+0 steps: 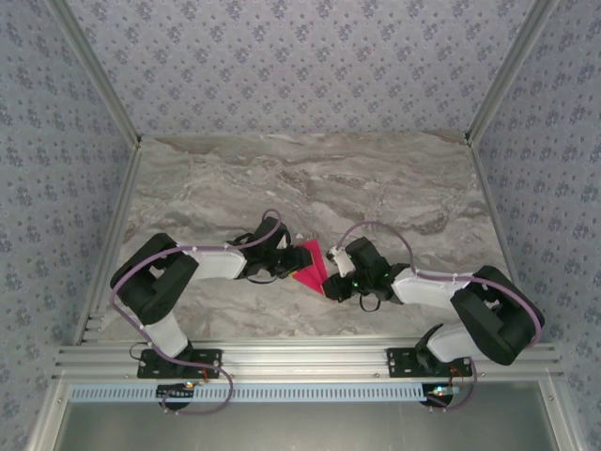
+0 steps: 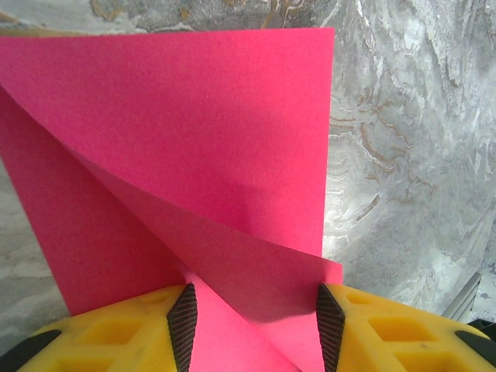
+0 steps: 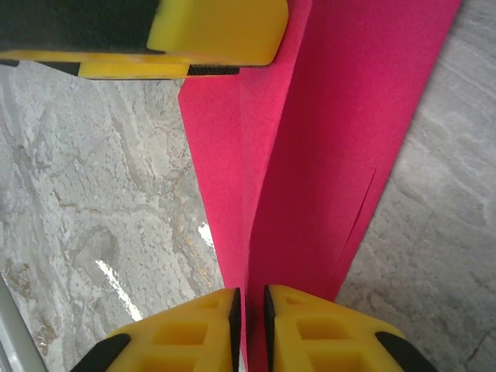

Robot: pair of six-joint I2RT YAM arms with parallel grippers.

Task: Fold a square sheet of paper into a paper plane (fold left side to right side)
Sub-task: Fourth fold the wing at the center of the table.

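Note:
The square sheet of paper, magenta-pink and partly folded, lies on the marble table between my two grippers. My left gripper meets it from the left. In the left wrist view the sheet runs between that gripper's widely parted black pads, and a raised diagonal flap reaches the right pad. My right gripper meets it from the right. In its wrist view a raised fold of the sheet passes through the narrow gap of that gripper. A yellow finger of the left gripper sits at the sheet's far end.
The grey marble tabletop stretches bare behind and beside the paper. Aluminium rails run along the near edge by the arm bases. Patterned walls close in the back and sides.

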